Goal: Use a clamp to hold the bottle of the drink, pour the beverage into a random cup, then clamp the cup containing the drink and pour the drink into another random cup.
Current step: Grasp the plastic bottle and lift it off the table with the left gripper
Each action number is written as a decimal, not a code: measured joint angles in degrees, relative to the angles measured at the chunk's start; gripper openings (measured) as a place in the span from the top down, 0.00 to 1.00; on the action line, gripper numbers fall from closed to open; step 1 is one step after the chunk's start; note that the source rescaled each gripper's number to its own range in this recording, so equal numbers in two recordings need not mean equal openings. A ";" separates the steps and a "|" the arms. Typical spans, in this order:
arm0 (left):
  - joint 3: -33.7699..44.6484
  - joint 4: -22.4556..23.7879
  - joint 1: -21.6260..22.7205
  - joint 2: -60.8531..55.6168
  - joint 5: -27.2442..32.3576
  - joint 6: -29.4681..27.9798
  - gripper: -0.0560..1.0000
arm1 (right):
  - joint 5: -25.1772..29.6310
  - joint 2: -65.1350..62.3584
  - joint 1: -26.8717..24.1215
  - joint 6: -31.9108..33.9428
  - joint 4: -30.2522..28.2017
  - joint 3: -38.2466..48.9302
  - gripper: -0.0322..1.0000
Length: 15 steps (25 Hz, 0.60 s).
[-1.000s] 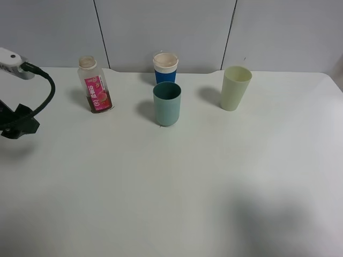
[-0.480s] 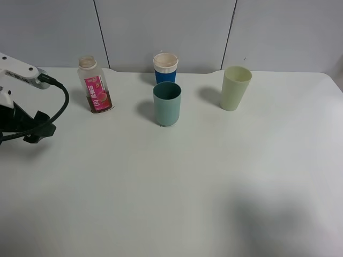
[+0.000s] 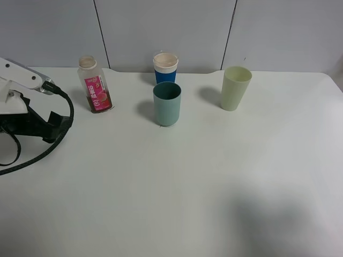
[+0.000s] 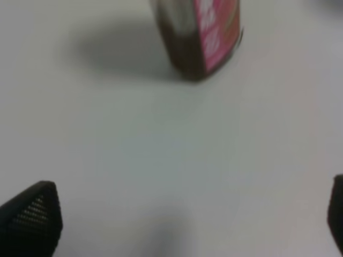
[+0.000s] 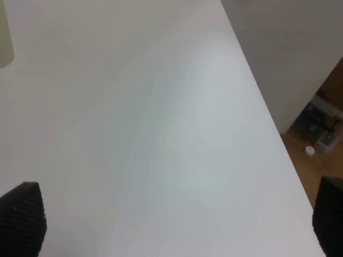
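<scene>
white table (image 3: pixel 193 182), grey panel wall (image 3: pixel 161 27) behind. bottle (image 3: pixel 95 85) upright at far left, teal cup (image 3: pixel 166 104) well apart. left fingers (image 4: pixel 32 219) spread wide, empty, short of bottle — right fingers (image 5: pixel 21 219) likewise empty. likely risk: off-centre approach, one finger nudges first — light bottle tips, drink spills.

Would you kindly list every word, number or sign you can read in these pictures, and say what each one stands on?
Nothing can be read with certainty.
On the bottle, the label: white characters on pink, too small in the high view and blurred in the left wrist view.
The teal cup, blue cup and pale green cup: no print visible.
</scene>
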 joint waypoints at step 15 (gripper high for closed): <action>-0.94 27.32 18.40 21.56 -36.53 -15.31 0.00 | 0.00 0.00 0.00 0.00 0.00 0.00 0.00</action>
